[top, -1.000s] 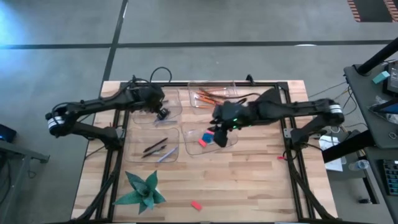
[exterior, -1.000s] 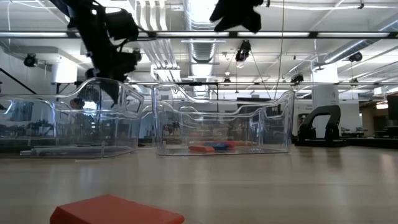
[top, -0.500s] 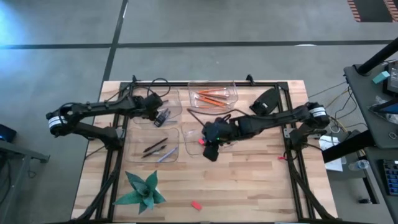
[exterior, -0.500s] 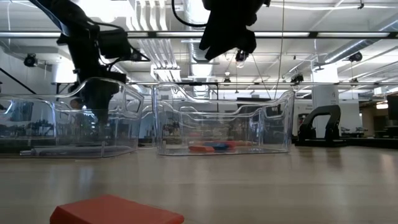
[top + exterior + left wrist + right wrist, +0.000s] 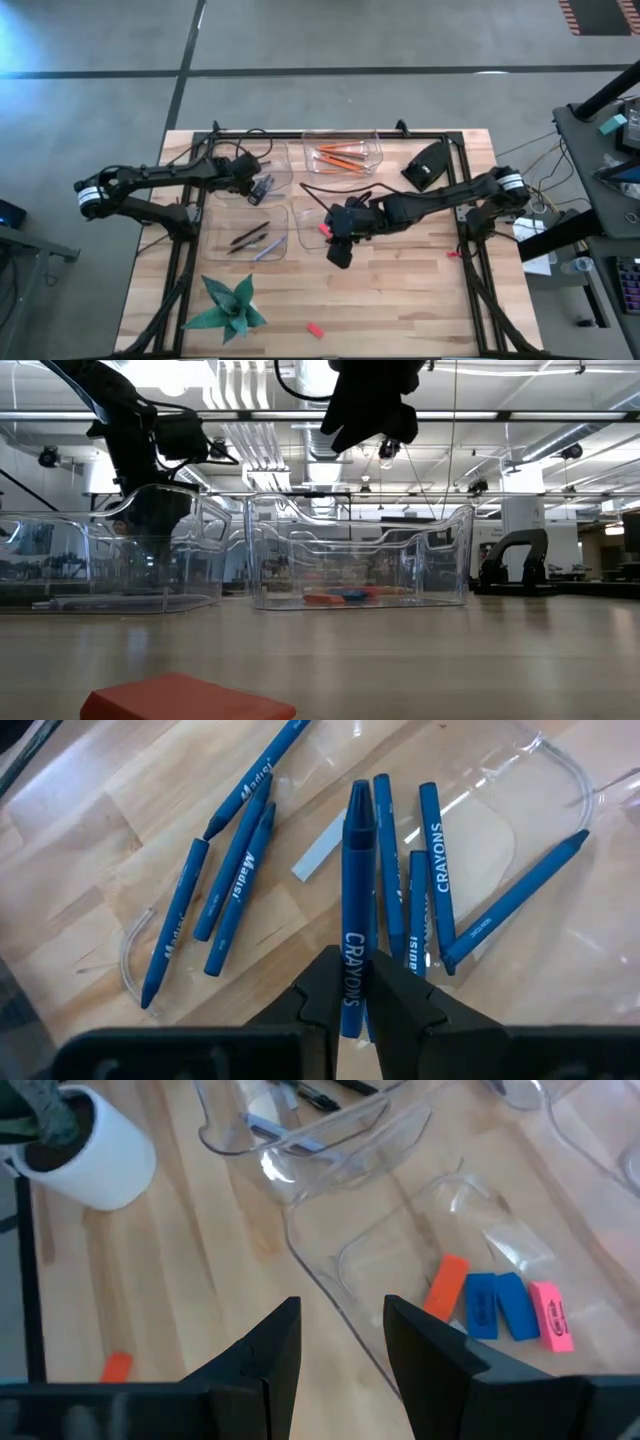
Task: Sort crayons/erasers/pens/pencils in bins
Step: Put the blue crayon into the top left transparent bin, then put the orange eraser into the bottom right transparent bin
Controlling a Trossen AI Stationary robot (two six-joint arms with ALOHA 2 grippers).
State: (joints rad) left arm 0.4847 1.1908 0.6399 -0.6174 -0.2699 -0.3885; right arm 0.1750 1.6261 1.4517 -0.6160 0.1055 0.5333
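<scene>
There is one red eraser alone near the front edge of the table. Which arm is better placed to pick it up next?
Probably the right. The right gripper is open and empty above the eraser bin's front edge, nearer the loose red eraser. The left gripper is shut on a blue crayon over the crayon bin at the far side.

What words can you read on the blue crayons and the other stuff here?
"CRAYONS" - on the blue crayon pinched in the left gripper.
"CRAYONS" - on another blue crayon lying in the clear bin.
"Madisi", as far as it can be read - on the loose crayons to one side.
The erasers in the right wrist view carry small marks, too blurred to read.
</scene>
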